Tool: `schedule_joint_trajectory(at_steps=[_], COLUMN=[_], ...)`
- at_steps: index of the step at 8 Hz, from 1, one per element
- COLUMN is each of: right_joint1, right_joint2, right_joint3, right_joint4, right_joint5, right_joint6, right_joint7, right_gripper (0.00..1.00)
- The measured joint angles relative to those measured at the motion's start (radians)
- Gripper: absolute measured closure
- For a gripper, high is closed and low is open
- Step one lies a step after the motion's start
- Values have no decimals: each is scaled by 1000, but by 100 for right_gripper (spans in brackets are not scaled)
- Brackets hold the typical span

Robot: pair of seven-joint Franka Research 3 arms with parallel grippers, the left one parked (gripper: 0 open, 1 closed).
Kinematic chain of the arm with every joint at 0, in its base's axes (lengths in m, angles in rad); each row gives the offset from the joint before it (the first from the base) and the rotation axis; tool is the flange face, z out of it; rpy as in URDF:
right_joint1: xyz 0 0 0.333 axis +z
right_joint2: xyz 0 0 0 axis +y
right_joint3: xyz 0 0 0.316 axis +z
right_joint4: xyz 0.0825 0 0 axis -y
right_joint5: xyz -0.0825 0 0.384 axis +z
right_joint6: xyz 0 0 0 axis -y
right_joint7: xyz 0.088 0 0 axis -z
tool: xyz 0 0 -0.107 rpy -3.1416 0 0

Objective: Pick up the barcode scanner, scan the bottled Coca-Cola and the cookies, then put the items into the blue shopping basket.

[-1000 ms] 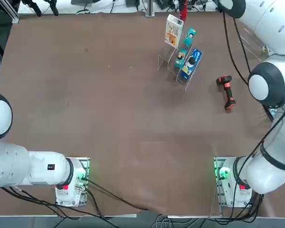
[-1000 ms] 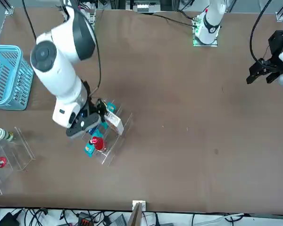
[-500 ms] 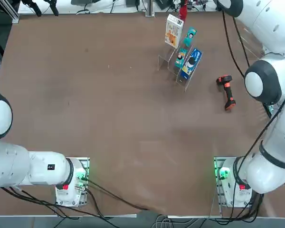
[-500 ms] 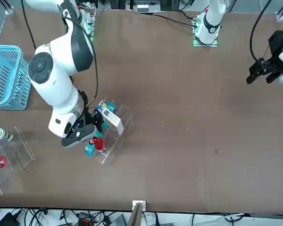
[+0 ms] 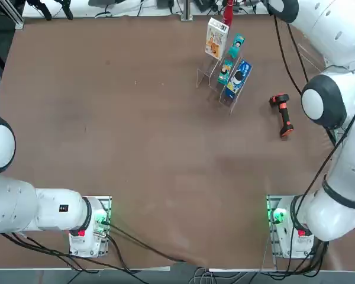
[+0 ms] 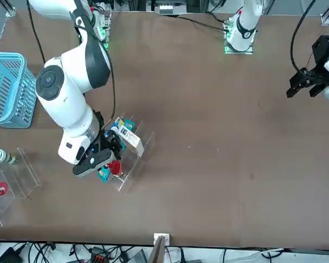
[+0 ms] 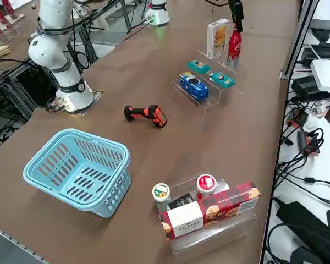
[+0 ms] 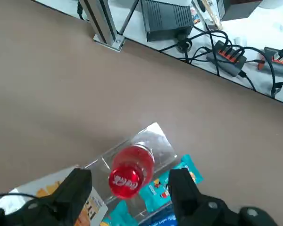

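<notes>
- Top view: the barcode scanner [image 5: 281,115] is lying untouched on the table, near the clear rack; a white box is standing on the rack's far step.
- Front view: your right gripper [image 6: 106,152] is hanging over the rack, not over the scanner.
- Right side view: the blue shopping basket [image 7: 77,170] is sitting empty, well apart from the rack.
- Right wrist view: the jaws are standing open, straddling the bottled Coca-Cola [image 8: 131,170] from above. Judging by this, you are reaching for the bottle; the next move calls for descending and closing.
</notes>
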Motion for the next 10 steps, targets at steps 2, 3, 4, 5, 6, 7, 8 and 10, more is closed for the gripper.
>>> schedule_joint_trajectory(at_steps=[2, 3, 4, 5, 6, 7, 8, 10], right_joint1=[0, 0, 0, 0, 0, 0, 0, -1], right_joint2=[9, 12, 13, 13, 14, 14, 14, 14], right_joint3=[0, 0, 1, 3, 4, 4, 4, 4], right_joint4=[1, 1, 1, 1, 3, 3, 3, 6], right_joint5=[0, 0, 0, 0, 0, 0, 0, 0], right_joint6=[8, 8, 9, 10, 10, 11, 11, -1], right_joint7=[0, 0, 0, 0, 0, 0, 0, 0], right_gripper=[7, 14, 39, 58, 63, 63, 63, 63])
